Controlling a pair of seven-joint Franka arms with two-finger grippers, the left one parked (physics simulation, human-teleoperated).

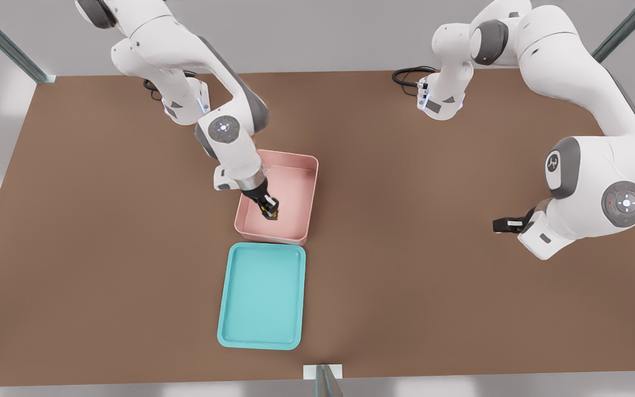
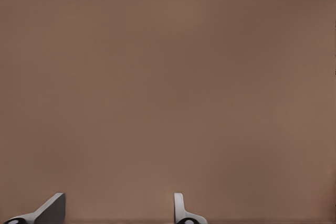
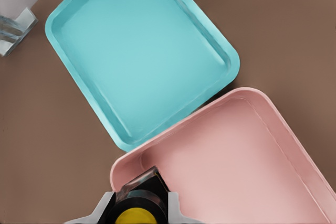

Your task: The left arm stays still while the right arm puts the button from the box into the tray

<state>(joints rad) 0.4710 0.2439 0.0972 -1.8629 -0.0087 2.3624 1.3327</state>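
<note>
The right arm's black two-finger gripper is seen raised above the pale pink rectangular plastic bin, near the wall closest to the shallow turquoise rectangular plastic tray — the two containers sit just beside each other on the brown table. In the right wrist view the fingers are pinched on the tiny dark block with a round yellow cap, so the button is held between them above the box — it is clear of the floor of the bin.
</note>
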